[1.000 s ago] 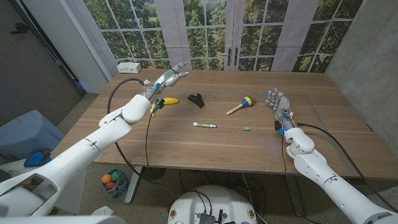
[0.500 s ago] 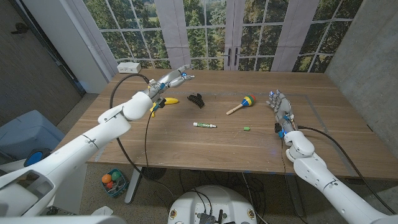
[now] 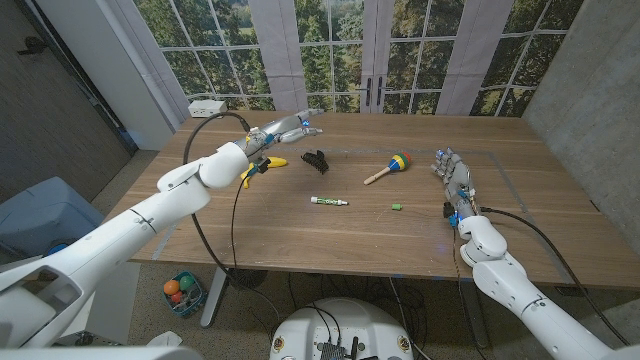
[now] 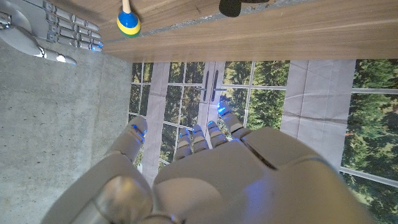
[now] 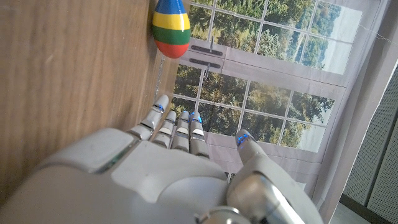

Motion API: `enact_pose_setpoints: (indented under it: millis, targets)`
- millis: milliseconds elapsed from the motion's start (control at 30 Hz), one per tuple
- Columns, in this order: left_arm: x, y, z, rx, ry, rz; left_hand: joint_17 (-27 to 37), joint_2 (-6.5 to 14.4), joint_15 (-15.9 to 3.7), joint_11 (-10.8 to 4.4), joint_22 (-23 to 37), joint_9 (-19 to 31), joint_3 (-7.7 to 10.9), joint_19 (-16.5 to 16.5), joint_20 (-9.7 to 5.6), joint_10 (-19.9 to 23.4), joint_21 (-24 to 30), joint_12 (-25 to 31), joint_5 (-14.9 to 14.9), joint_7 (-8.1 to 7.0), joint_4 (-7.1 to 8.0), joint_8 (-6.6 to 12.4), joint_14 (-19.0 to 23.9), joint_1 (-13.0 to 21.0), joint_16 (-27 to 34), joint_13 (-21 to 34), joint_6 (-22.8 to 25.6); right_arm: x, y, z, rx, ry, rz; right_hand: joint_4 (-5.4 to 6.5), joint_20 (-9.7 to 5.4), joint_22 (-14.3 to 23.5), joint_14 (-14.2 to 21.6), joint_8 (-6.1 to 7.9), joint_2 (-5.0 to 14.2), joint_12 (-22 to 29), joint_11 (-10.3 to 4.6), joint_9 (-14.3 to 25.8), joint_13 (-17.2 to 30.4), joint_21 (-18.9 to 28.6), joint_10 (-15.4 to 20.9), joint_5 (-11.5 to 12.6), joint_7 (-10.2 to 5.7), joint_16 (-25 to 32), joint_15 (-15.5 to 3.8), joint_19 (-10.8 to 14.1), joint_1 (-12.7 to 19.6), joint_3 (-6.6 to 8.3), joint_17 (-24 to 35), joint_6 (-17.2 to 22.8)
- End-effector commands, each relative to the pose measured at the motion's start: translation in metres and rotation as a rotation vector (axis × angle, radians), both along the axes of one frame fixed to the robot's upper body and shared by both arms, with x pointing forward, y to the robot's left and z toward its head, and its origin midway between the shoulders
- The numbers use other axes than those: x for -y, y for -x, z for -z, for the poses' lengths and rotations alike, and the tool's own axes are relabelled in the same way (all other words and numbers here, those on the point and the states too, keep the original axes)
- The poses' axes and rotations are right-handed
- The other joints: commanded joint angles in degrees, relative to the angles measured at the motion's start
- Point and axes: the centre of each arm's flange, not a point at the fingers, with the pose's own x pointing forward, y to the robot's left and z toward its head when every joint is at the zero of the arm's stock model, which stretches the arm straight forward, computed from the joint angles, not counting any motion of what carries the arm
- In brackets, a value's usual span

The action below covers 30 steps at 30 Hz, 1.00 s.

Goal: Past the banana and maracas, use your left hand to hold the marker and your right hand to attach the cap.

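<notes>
- Marker (image 3: 329, 201) is lying flat on the table (image 3: 300, 235), roughly in the middle, white body with green ends, nothing touching it.
- Its cap (image 3: 397, 207) is a small green bit sitting on the table off to the robot's right of the marker, clearly apart from it.
- Banana (image 3: 268, 163) sits further back on the robot's left side, and a small black object (image 3: 316, 160) is just beside it toward the middle; can't really tell what that one is.
- Maraca (image 3: 388, 167), wooden handle with a striped colourful head, lies behind the cap. Its head also pops up in the left wrist view (image 4: 129, 23) and the right wrist view (image 5: 171, 26).
- Left hand (image 3: 283, 130) is up in the air over the far left part of the table, beyond the banana, fingers stretched out and spread, holding nothing. In the left wrist view (image 4: 205, 168) you see its palm side with the fingers pointing toward the windows.
- Right hand (image 3: 451, 174) is at the right side of the table, well apart from the cap and maraca, fingers straight and apart, nothing in it. Whether it actually touches the table I can't tell. Right wrist view shows its palm side alongside the wood.
- White box (image 3: 207, 106) sits at the far left corner of the table.
</notes>
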Motion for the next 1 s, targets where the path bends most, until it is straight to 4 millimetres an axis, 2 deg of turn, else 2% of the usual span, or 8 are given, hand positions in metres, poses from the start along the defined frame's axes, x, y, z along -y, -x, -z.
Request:
enact_pose_setpoints:
  millis: [33, 200, 233, 267, 333, 600, 867, 1000]
  targets:
    - [0.013, 0.008, -0.004, 0.001, -0.137, -0.008, 0.0, 1.6, -1.24, -0.03, 0.4, 0.3, -0.03, 0.6, 0.45, 1.2, -0.4, 0.5, -0.3, 0.55, -0.90, 0.40, 0.4, 1.2, 0.0, 0.1, 0.8, 0.000, 0.008, 0.008, 0.003, -0.018, 0.010, -0.37, -3.80, 0.3, 0.4, -0.09, 1.48, -0.2, -0.14, 0.3, 0.1, -0.3, 0.6, 0.0, -0.05, 0.6, -1.10, 0.3, 0.2, 0.22, 0.2, 0.7]
    - [0.018, 0.014, -0.006, 0.025, -0.202, -0.043, 0.0, 1.0, -1.15, -0.04, 0.4, 0.4, -0.70, 1.4, 1.38, 3.0, -1.2, 0.8, -0.7, 0.64, -2.29, 1.04, 1.7, 1.9, 0.3, 0.2, 3.2, 0.001, 0.011, 0.010, 0.005, -0.020, 0.014, -0.43, -3.72, 0.3, 0.5, -0.12, 1.46, -0.2, -0.13, 0.3, 0.1, -0.5, 0.7, 0.0, -0.04, 0.6, -0.99, 0.5, 0.2, 0.17, 0.2, 0.7]
    - [0.019, 0.015, -0.005, 0.032, -0.211, -0.047, 0.1, 0.9, -1.38, 0.11, 0.5, 0.5, -1.25, 3.8, 2.00, 5.3, -1.1, 1.3, -1.0, 0.66, -3.01, 1.34, 2.8, 2.3, 0.3, 0.4, 4.7, 0.001, 0.011, 0.011, 0.006, -0.022, 0.014, -0.44, -3.72, 0.3, 0.5, -0.12, 1.46, -0.2, -0.16, 0.3, 0.1, -0.5, 0.7, -0.1, -0.03, 0.6, -1.00, 0.5, 0.2, 0.16, 0.2, 0.7]
    - [0.020, 0.016, -0.005, 0.039, -0.220, -0.051, 0.1, 1.0, -1.42, -0.40, 0.6, 0.6, -1.46, 4.6, 2.24, 6.6, -1.2, 1.6, -1.0, 0.68, -3.22, 1.51, 3.1, 2.5, 0.4, 0.5, 5.6, 0.001, 0.012, 0.012, 0.007, -0.021, 0.013, -0.45, -3.70, 0.3, 0.6, -0.12, 1.49, -0.3, -0.20, 0.3, 0.1, -0.6, 0.7, 0.0, -0.02, 0.7, -0.85, 0.5, 0.3, 0.17, 0.2, 0.8]
    - [0.021, 0.018, -0.005, 0.043, -0.237, -0.058, 0.1, 0.9, -1.52, -0.12, 0.6, 0.6, -1.70, 5.9, 2.47, 7.7, -1.0, 1.8, -1.1, 0.58, -3.47, 1.49, 3.6, 2.7, 0.4, 0.6, 6.0, 0.001, 0.013, 0.013, 0.007, -0.029, 0.016, -0.49, -3.52, 0.3, 0.6, -0.12, 1.44, -0.3, -0.15, 0.3, 0.1, -0.7, 0.7, -0.1, -0.02, 0.7, -0.79, 0.5, 0.3, 0.14, 0.2, 0.8]
    - [0.030, 0.024, -0.005, 0.086, -0.334, -0.120, 0.2, -0.1, -1.74, -0.70, 0.8, 0.7, -1.86, 9.5, 2.96, 6.9, -0.7, 1.0, -1.4, 0.06, -5.24, 1.18, 6.6, 4.3, 0.8, 0.7, 6.0, 0.003, 0.019, 0.019, 0.012, -0.034, 0.025, -0.62, -3.21, 0.3, 0.7, -0.14, 1.33, -0.3, -0.09, 0.3, 0.1, -0.9, 0.9, -0.1, 0.07, 0.7, -0.67, 0.8, 0.3, 0.05, 0.2, 0.9]
    - [0.039, 0.031, -0.003, 0.147, -0.420, -0.178, 0.3, -2.9, -2.24, -1.31, 0.9, 0.8, -1.65, 14.7, 3.48, 8.5, -0.4, 0.9, -1.9, -0.68, -6.63, 2.26, 12.1, 9.7, 1.4, 0.9, 8.0, 0.004, 0.025, 0.024, 0.016, -0.053, 0.037, -0.67, -3.04, 0.3, 0.9, -0.13, 1.26, -0.3, -0.02, 0.3, 0.2, -1.2, 1.0, -0.2, 0.10, 0.8, -0.55, 1.2, 0.3, -0.08, 0.2, 1.0]
    - [0.044, 0.034, -0.001, 0.193, -0.491, -0.160, 0.6, -4.2, -3.43, -1.47, 1.0, 0.9, -2.07, 17.6, 3.64, 10.5, -0.4, 1.1, -1.9, -1.40, -6.39, 3.03, 18.3, 14.3, 2.7, 0.9, 9.9, 0.005, 0.027, 0.026, 0.015, -0.059, 0.039, -0.70, -2.92, 0.3, 1.2, -0.13, 1.21, -0.3, 0.06, 0.3, 0.2, -1.3, 1.2, -0.2, 0.15, 0.9, -0.33, 1.4, 0.3, -0.17, 0.3, 1.1]
